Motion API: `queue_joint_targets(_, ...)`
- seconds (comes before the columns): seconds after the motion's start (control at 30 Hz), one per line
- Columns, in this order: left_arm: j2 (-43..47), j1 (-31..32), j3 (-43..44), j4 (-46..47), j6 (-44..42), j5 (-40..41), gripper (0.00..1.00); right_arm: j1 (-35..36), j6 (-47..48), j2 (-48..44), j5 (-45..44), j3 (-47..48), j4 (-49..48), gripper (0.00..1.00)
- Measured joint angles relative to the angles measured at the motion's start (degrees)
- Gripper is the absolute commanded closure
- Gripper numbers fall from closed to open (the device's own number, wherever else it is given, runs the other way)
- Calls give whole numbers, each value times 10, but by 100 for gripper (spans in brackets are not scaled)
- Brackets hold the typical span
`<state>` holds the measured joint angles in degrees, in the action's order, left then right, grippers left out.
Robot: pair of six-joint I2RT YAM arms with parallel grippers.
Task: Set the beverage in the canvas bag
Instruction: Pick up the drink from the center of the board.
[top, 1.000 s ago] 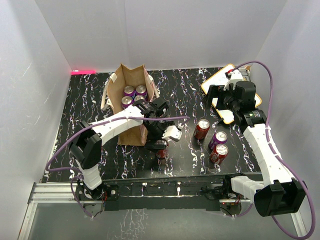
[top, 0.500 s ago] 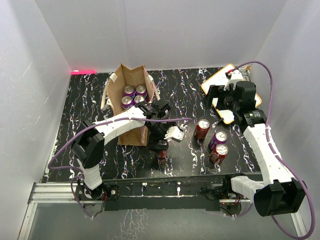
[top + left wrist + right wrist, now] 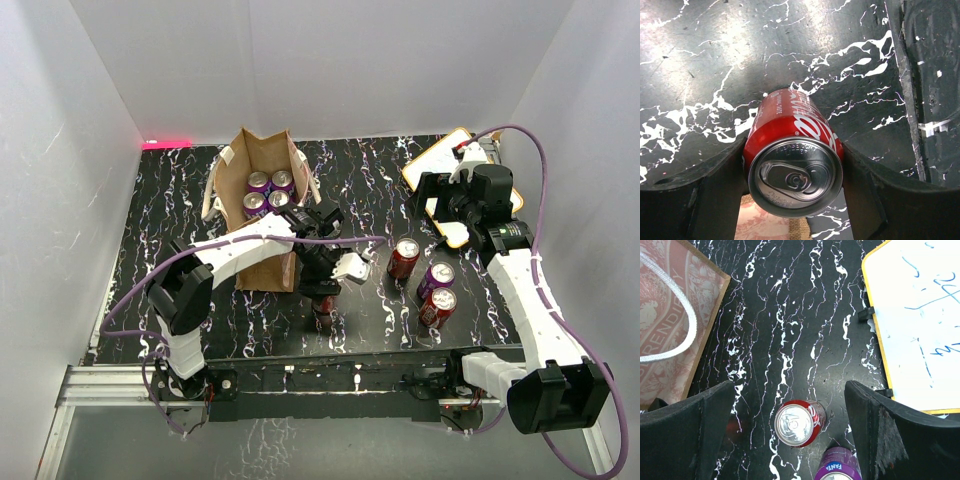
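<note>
A red cola can (image 3: 792,145) stands upright on the black marbled table just in front of the canvas bag (image 3: 262,215). My left gripper (image 3: 792,167) reaches down over this can (image 3: 322,306), and both fingers press against its sides. The bag is a tall brown tote with cream loop handles, standing open at the back left with several purple cans (image 3: 268,190) inside. A strip of the bag's printed side (image 3: 765,225) shows under the can. My right gripper (image 3: 790,390) hangs open high above another red can (image 3: 799,423), holding nothing.
Right of centre stand a red can (image 3: 404,258), a purple Fanta can (image 3: 436,280) and one more red can (image 3: 438,306). A yellow-framed whiteboard (image 3: 452,160) lies at the back right under the right arm. White walls enclose the table.
The left gripper's fingers have closed in from wide open until they touch the red can. The left arm shifted slightly. The right arm has not moved.
</note>
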<state>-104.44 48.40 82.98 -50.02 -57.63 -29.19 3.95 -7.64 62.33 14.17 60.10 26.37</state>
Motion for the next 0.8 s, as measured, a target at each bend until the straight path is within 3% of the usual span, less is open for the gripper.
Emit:
queue_joint_targets(0.53, 0, -4, 199, 7, 70, 32, 100, -7, 1, 19, 14, 4, 0, 7)
queue_joint_targets(0.8, 11, -54, 300, 23, 134, 1, 100, -7, 11, 54, 31, 43, 2, 8)
